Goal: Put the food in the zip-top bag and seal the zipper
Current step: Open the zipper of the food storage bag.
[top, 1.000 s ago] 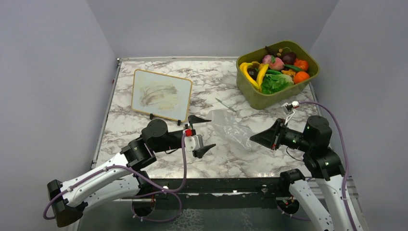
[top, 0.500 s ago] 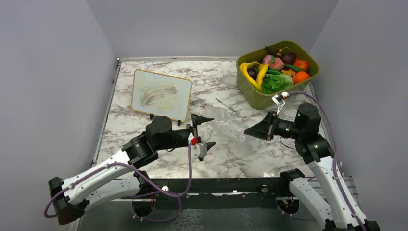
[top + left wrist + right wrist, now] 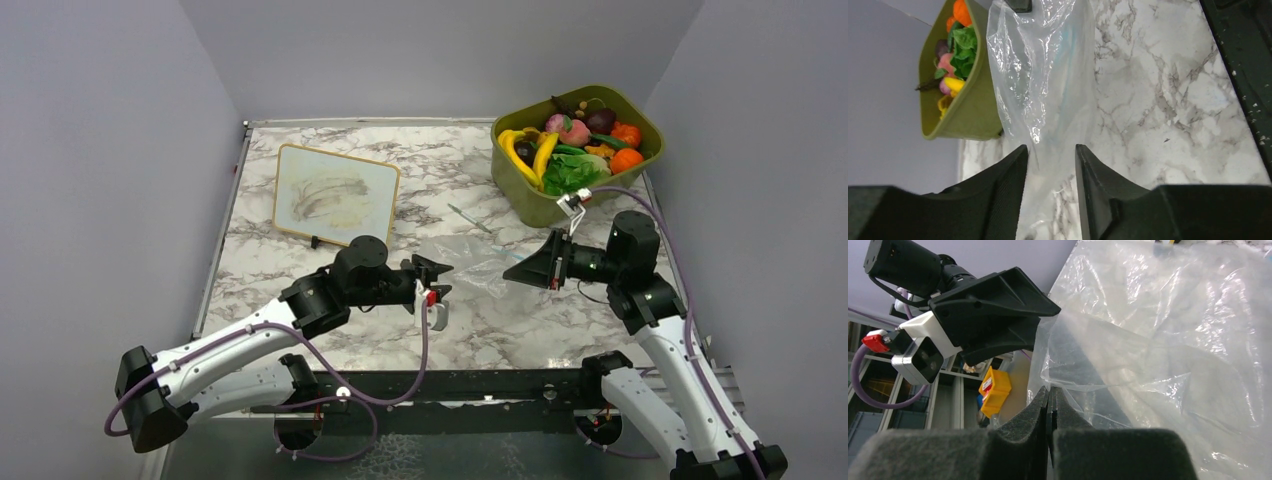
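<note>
Slippage is the risk: the right gripper (image 3: 1049, 396) is clamped on a fold of the bag (image 3: 470, 262), held up above the table (image 3: 440, 160). The left gripper (image 3: 1050, 152), fingers apart, straddles its other end; catching both layers would trap it closed. Meanwhile the food (image 3: 572, 150) waits in the tub (image 3: 560, 210).
</note>
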Robot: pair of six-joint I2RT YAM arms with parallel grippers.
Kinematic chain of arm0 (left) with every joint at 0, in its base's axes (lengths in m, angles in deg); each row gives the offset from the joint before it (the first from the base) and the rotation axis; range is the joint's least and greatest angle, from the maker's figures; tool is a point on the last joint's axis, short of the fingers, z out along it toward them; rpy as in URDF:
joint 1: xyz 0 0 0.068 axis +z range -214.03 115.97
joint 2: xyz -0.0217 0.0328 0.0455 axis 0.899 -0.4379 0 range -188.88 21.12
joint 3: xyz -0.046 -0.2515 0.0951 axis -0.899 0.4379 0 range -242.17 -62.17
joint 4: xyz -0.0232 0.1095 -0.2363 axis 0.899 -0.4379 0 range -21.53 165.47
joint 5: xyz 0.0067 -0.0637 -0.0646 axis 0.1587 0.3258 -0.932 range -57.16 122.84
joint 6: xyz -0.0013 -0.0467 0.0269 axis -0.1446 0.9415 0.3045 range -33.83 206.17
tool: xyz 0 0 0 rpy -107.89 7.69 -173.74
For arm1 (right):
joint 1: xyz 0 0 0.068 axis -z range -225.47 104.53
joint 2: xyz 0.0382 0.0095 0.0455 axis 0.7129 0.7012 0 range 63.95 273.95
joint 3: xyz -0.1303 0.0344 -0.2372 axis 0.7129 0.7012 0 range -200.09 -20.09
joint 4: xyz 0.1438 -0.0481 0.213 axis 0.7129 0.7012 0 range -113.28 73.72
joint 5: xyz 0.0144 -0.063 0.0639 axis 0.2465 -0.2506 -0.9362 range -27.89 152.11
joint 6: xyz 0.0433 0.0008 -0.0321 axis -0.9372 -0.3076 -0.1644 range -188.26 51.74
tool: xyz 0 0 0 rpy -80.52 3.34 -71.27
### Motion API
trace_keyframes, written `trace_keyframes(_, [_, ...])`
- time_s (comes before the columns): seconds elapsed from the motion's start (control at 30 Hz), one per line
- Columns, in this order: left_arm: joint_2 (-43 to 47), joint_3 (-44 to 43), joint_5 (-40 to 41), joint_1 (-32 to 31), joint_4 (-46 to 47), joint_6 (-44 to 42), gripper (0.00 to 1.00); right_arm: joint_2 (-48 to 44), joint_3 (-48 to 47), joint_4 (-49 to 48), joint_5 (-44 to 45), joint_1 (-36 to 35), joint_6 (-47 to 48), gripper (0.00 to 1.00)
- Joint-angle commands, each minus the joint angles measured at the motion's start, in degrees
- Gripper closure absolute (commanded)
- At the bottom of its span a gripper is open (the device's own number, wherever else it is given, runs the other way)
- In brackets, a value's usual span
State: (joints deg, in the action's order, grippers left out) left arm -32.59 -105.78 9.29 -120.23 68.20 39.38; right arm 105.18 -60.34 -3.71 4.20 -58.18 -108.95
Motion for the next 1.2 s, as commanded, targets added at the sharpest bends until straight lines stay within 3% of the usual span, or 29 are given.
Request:
trace_keyframes(0.0, [1.33, -1.94, -0.88, 0.22, 0.93, -1.10, 0.72, -0.94, -0.41, 0.97, -2.38, -0.12, 2.67, 0.99])
trace_keyframes(0.1, [2.60, -1.26, -0.65, 0.22, 0.80, 0.12, 1.00, -2.28, -0.25, 0.84, -2.21, -0.12, 2.85, 0.99])
trace_keyframes(0.23, [4.91, -0.46, 0.30, 0.22, 0.83, 5.30, 1.00, -4.39, -0.87, 0.88, -0.09, -0.11, 3.79, 0.97])
trace_keyframes(0.43, [8.39, 3.09, 6.29, 0.22, 5.58, 20.11, 1.00, -9.13, -3.33, 4.45, 11.39, -0.12, 5.52, 0.40])
trace_keyframes(0.57, [11.03, 4.85, 11.28, 0.21, 7.46, 29.47, 1.00, -12.76, -4.79, 7.70, 20.97, -0.12, 6.52, 0.26])
trace_keyframes(0.83, [12.35, 0.96, 17.81, 0.22, 2.48, 42.67, 1.00, -14.32, -5.00, 12.81, 28.76, -0.12, 6.89, 0.19])
trace_keyframes(1.0, [13.38, -2.21, 25.95, 0.22, 0.87, 50.67, 1.00, -16.56, -3.43, 10.09, 27.76, -0.12, 6.62, 0.19])
trace_keyframes(1.17, [15.33, -3.97, 34.27, 0.22, 1.23, 59.03, 1.00, -18.73, -0.23, 5.35, 24.94, -0.12, 0.25, 0.22])
